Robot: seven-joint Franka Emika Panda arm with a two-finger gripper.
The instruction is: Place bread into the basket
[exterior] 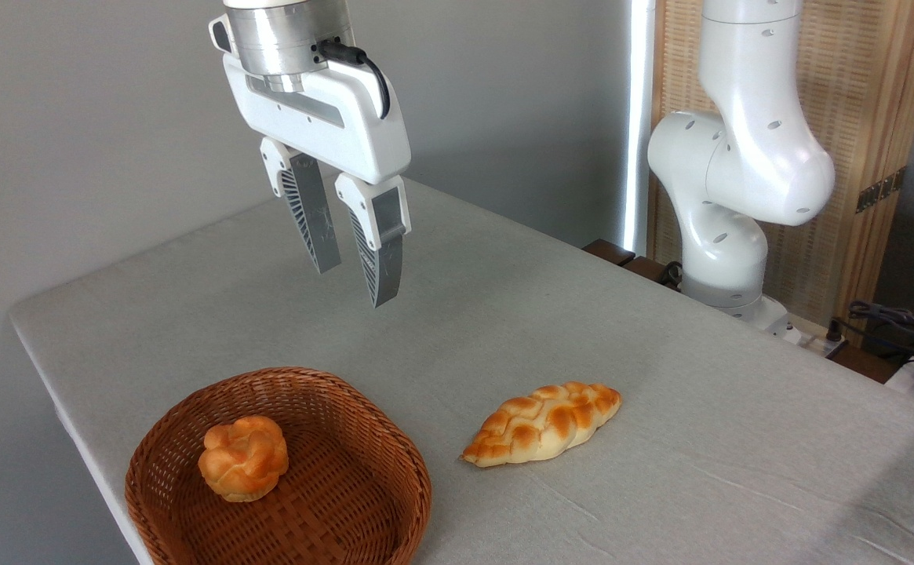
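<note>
Bread (pixel 543 424) on table, well below-right of empty, parted gripper (pixel 354 286).

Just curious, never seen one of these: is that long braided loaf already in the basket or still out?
Out. The braided loaf lies on the table beside the wicker basket, which holds only a small knotted bun.
</note>
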